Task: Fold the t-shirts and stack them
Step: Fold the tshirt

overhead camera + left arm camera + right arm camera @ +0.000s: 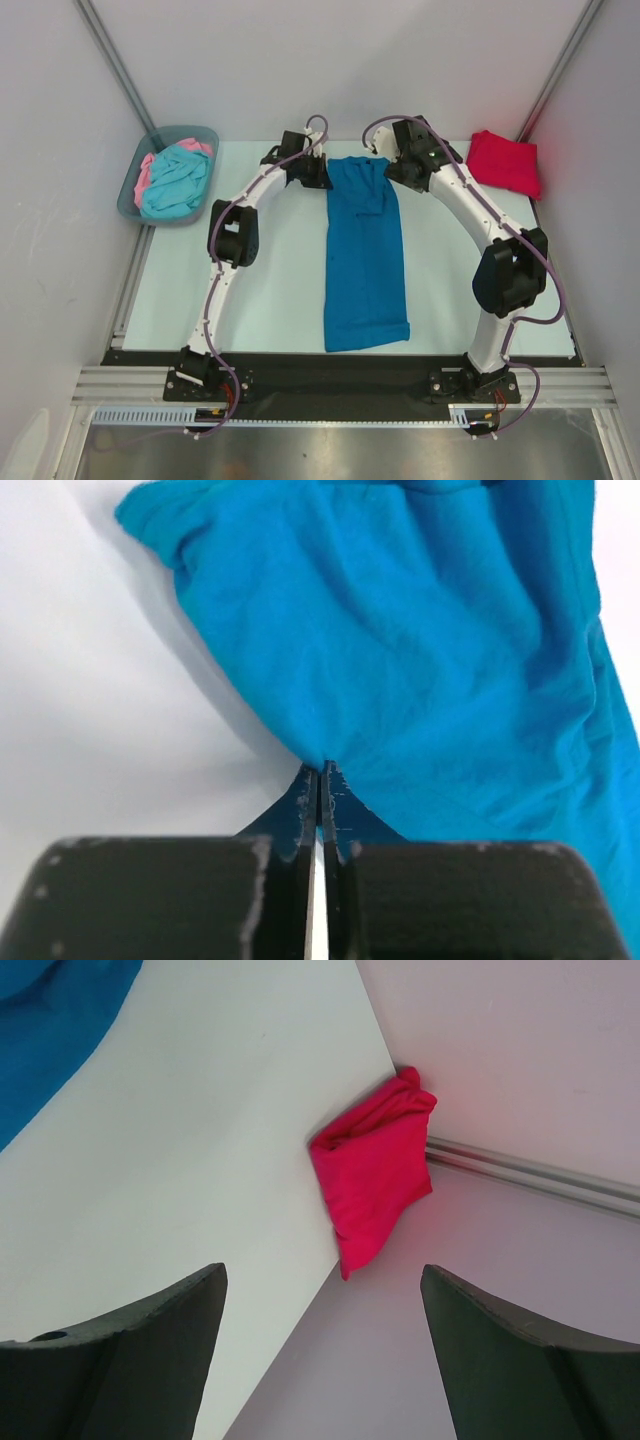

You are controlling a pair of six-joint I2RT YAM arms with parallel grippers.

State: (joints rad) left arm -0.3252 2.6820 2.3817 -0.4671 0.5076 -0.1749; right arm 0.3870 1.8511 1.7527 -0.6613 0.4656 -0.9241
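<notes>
One eye overhead, one per wrist.
The top view looks down from high behind me; my left wrist camera sits close on the deep blue cloth t-shirt (420,660), which all three views share.

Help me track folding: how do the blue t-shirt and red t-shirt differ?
The blue t-shirt lies as a long central strip; the red t-shirt is a compact bundle at the far right corner. The left gripper pinches the blue t-shirt; nothing touches the red t-shirt. Both are plain cloth.

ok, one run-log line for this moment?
left jaws: shut on blue t-shirt, far-left corner | right jaws: open, empty | red t-shirt: folded, far-right corner
</notes>
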